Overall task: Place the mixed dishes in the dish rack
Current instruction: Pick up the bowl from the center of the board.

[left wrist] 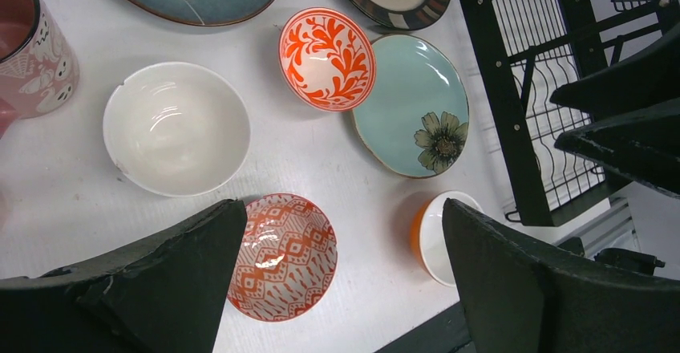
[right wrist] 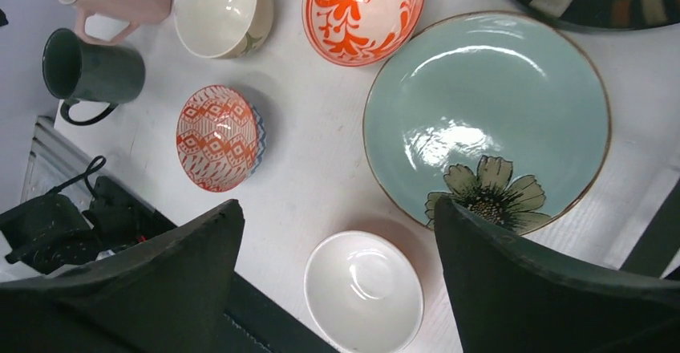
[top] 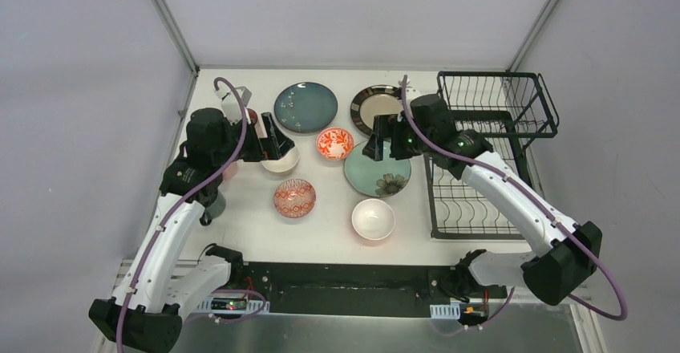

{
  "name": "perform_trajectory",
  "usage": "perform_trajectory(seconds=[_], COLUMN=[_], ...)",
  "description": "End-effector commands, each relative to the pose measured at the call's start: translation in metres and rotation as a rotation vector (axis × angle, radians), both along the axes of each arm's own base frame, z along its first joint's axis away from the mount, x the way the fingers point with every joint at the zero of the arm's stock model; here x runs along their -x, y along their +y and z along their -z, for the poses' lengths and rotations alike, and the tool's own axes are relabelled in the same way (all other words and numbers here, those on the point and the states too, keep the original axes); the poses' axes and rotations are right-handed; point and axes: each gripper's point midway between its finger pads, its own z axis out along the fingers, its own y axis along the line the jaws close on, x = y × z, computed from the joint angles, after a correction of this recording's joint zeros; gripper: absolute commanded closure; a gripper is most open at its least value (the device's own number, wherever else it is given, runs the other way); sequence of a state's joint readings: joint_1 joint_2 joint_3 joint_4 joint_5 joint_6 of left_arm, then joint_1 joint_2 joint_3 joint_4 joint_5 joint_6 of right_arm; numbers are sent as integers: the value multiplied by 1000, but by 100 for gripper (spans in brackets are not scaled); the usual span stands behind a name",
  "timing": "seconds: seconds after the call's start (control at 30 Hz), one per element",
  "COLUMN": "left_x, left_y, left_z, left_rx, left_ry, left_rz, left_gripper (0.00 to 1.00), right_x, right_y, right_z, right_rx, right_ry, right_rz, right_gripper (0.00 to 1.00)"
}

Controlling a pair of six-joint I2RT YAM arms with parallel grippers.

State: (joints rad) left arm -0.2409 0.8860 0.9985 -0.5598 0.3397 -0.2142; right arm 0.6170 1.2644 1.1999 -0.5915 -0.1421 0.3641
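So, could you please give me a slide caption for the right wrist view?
Open right claw framing the round mint-green ceramic flower plate and a small white ceramic bowl.

Top external camera: fixed above and behind the near edge of the white table, aimed down and forward, far enough to cover the whole tabletop.

Left and right wrist cameras: each aimed steeply down at close range, covering only part of the tabletop.

All three views share the mint-green round plate with a flower and the orange-and-white leaf-patterned bowl.
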Motion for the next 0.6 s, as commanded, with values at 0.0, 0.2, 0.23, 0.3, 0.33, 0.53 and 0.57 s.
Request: perform_trajectory(seconds=[0.0, 0.2, 0.23, 0.3, 0.33, 0.53, 0.57], left_x=[-2, -1, -1, -1, -1, -1, 0], left_y=[7, 8, 8, 9, 10, 11, 12], left_z=[-6, -4, -4, -3, -3, -3, -4], left_rx=[-23, -21, -22, -24, -25, -26, -26], left_ry=[-43, -32, -33, -31, -28, -27, -31], left_rz=[-27, -32, -34, -41, -45, -51, -54], left_gripper=[3, 3, 3, 4, 4, 4, 4], right_x=[11, 21, 25, 34, 38, 57, 59], right_y=[5, -10, -12, -13, -13, -17, -18], right_z=[15, 63, 70, 83, 87, 116, 122], right_rx=[56, 225, 244, 273, 283, 356, 359], right_ry=[59, 199, 224, 266, 281, 352, 364], right_rz=[-94, -88, -93, -111, -123, -167, -170], right_gripper=[15, 36, 39, 42, 43, 47, 47])
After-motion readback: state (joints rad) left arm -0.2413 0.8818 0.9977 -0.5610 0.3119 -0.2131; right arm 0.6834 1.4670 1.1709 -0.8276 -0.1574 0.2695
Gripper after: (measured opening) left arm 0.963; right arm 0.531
